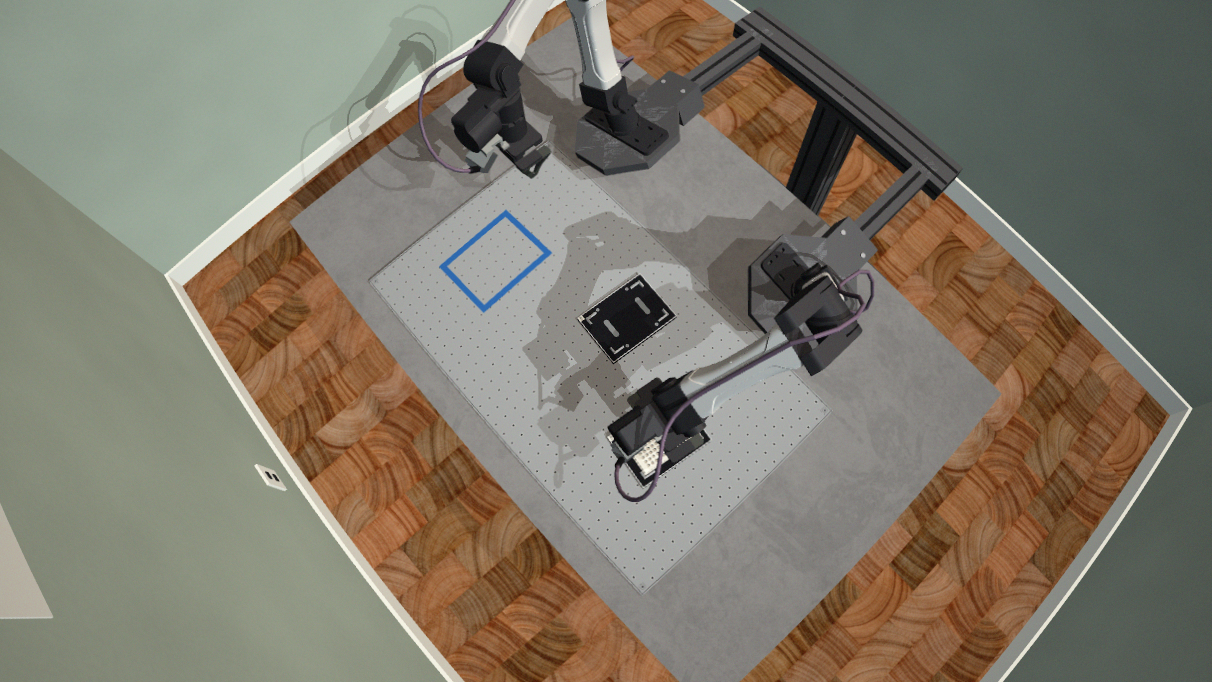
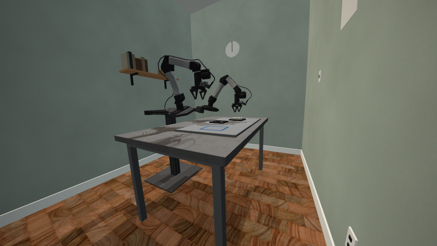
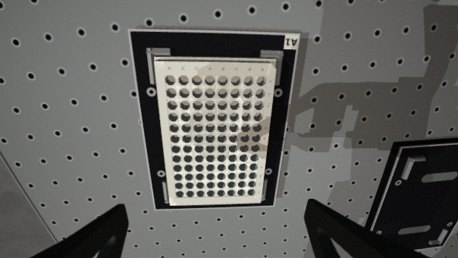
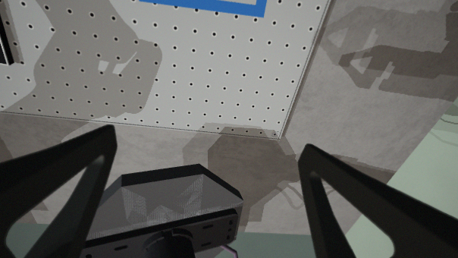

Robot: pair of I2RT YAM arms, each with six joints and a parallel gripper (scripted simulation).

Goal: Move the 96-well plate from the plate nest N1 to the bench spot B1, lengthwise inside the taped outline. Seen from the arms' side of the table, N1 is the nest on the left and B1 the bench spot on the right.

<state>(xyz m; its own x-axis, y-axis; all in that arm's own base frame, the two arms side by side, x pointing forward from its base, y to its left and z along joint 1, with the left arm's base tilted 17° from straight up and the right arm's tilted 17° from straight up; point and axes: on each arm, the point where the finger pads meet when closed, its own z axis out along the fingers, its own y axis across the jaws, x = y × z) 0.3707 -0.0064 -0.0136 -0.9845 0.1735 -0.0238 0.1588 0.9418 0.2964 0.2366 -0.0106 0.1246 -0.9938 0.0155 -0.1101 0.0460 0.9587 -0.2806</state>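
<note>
The white 96-well plate [image 1: 649,456] [image 2: 237,118] [image 3: 216,133] sits in the black nest N1 [image 3: 149,125]. In the left wrist view its long side runs up and down the picture. My left gripper [image 2: 237,111] [image 3: 218,211] is open and empty, above the plate; its fingertips stand apart, beyond the plate's near end in the left wrist view. In the top view the left wrist hides them and part of the plate. The blue taped outline B1 [image 1: 462,287] [image 2: 212,130] [image 4: 227,7] holds nothing. My right gripper [image 2: 198,98] [image 4: 214,144] is open and empty, high near the arm bases' side.
A second black nest [image 1: 627,318] [image 2: 218,121] [image 3: 417,197], empty, lies between N1 and the outline. Both nests sit on a light perforated board [image 1: 610,542] on the grey table [image 1: 915,407]. The right arm's base [image 4: 170,193] shows below the right gripper.
</note>
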